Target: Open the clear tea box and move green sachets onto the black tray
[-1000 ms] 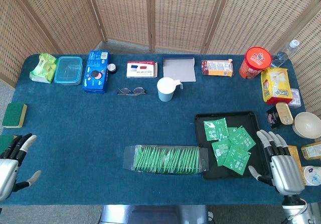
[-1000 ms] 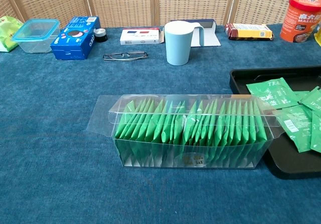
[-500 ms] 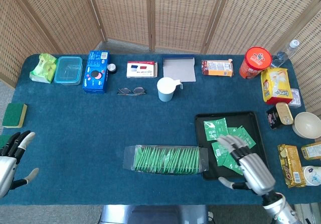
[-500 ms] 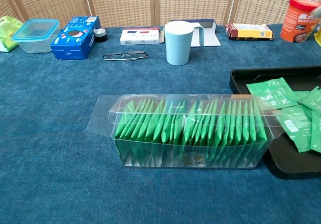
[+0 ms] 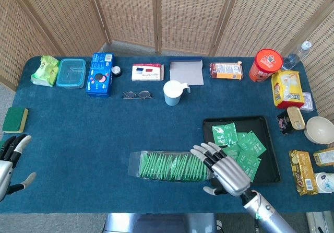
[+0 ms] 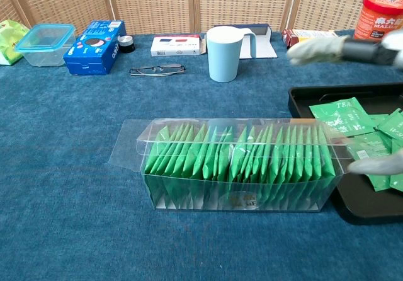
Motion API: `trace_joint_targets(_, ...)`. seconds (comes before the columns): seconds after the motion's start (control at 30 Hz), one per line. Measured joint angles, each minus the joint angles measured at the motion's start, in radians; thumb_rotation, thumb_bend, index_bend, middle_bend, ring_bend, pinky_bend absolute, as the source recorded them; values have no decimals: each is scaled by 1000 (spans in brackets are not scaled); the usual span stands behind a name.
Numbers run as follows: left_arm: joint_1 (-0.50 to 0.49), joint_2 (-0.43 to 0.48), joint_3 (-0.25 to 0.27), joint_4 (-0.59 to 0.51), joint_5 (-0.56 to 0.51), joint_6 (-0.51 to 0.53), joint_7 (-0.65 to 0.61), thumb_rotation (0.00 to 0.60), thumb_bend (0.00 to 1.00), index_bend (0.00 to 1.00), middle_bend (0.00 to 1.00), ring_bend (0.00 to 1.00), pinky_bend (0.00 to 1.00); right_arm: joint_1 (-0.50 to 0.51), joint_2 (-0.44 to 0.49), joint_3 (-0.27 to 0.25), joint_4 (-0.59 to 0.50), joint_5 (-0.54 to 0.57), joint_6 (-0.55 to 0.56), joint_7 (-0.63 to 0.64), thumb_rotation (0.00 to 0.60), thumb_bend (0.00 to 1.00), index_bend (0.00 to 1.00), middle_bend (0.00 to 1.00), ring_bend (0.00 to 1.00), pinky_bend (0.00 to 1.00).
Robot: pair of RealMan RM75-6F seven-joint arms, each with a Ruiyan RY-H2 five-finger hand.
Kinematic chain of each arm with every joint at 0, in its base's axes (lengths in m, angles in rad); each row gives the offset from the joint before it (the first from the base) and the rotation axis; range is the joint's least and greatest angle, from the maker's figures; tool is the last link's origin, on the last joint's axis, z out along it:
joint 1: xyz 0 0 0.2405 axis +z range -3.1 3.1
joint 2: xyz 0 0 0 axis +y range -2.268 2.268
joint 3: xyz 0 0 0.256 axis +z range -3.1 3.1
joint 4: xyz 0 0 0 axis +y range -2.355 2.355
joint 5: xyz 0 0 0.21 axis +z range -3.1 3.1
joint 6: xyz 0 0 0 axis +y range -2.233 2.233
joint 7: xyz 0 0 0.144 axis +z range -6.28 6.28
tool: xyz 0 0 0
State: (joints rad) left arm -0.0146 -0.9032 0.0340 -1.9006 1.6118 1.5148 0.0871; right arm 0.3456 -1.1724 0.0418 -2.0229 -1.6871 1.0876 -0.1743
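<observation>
Your right hand [image 5: 224, 168] is hovering with fingers spread and nothing held, sitting over the seam where the right end of the clear tea box [image 5: 173, 165] meets the black tray [image 5: 236, 122]. The box is lying near the front of the desk [image 5: 78, 134], its long axis running left to right, lid flap folded open, a full row of green sachets [image 6: 236, 157] standing on edge inside. So the nearest sachets are lying just to the left of your fingertips [image 5: 202, 150], and the tray, with several loose sachets [image 5: 245, 144] already on it, is directly to the right.

Your left hand [image 5: 9, 160] is sitting open and empty at the far left edge, well apart from the box; the right is plainly the nearer one.

In the chest view the right hand is only a blur, so its height above the box is uncertain.
</observation>
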Motion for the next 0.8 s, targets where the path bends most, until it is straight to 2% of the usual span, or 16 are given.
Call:
trace_joint_targets(0.13,-5,-3,-1,6,-5,-10,-4,600,223,45,64,0,236,9,-87,11,24,48,-12,-166,600,173,26,0,0,8)
trace_joint_targets(0.27,-11,-6,-2,9,-8,-17,-5,600,223,46,63,0,236,21,-171,15,48,107,-28,-272,600,174,28,0,0,8)
trace_joint_targets(0.53,-13,-11,-2,12,-14,-22,-6,600,223,45,63,0,236,47,-242,19,73,173,-47,-366,600,197,90,0,0,8)
trace_joint_targets(0.8,-13,-18,-1,23,-20,-24,-13,600,223,45,63,0,236,83,-242,48,58,241,-66,-403,600,277,142,0,0,8)
